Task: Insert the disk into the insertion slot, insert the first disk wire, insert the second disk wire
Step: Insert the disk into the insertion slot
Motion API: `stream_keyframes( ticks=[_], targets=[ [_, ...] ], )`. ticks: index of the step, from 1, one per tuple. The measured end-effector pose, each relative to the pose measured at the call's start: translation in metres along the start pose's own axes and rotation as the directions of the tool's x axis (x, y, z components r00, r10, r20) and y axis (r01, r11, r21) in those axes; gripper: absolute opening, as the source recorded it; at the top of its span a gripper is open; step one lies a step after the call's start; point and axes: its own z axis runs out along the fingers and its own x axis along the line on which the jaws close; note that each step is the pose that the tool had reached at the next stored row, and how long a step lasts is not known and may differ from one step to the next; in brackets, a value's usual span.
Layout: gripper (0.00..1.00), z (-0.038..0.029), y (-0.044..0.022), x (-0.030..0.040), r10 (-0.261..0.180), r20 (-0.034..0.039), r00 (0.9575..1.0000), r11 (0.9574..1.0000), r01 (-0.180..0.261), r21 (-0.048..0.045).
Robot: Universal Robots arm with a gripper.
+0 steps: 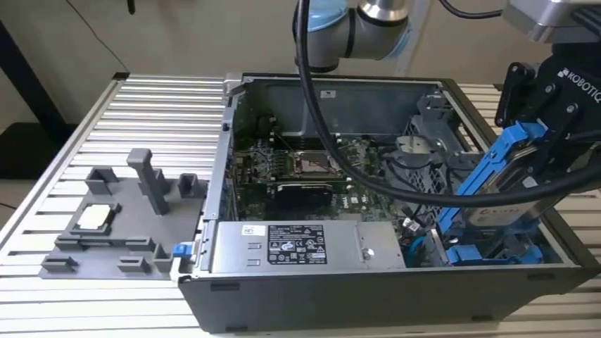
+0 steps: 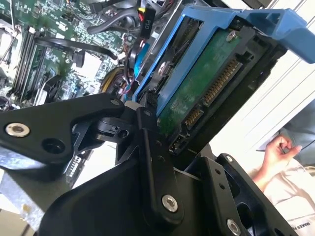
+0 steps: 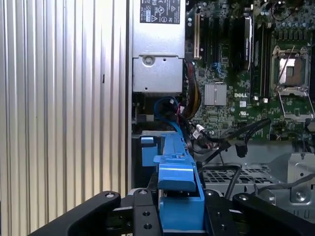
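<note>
My gripper [image 1: 533, 144] is shut on the disk [image 1: 497, 193], a silver drive in a bright blue caddy. It holds the disk tilted, lower end down, over the right end of the open computer case. The second wrist view shows the disk's green circuit side and connector [image 2: 204, 83] clamped between the black fingers [image 2: 147, 142]. In the first wrist view the caddy's blue edge [image 3: 177, 179] sits between the finger links. The insertion slot [image 1: 488, 253], with blue tabs at its mouth, lies just below the disk's lower end. Blue and black wires [image 3: 170, 105] lie loose beside it.
A grey labelled power-supply box [image 1: 291, 246] runs along the case's front. The motherboard [image 1: 300, 169] lies behind it, crossed by thick black arm cables [image 1: 376, 179]. A grey fixture [image 1: 122, 218] stands on the ribbed table at the exterior view's left. A person's hand [image 2: 278, 150] is nearby.
</note>
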Motion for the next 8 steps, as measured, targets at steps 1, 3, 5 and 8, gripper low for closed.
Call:
stream_keyframes(
  ticks=[1,3,5,8],
  targets=[
    [0.33,0.0005,-0.0004,0.0002,0.0,0.0,1.0,1.0,0.0,-0.0008],
    [0.33,0.0014,-0.0016,0.0002,0.0,-0.0001,1.0,1.0,0.0,-0.0026],
    [0.33,0.003,-0.0026,0.0005,0.0,0.0,1.0,1.0,0.0,-0.0032],
    [0.33,0.007,-0.0034,0.0008,0.001,0.0,1.0,1.0,-0.001,-0.0034]
  ],
)
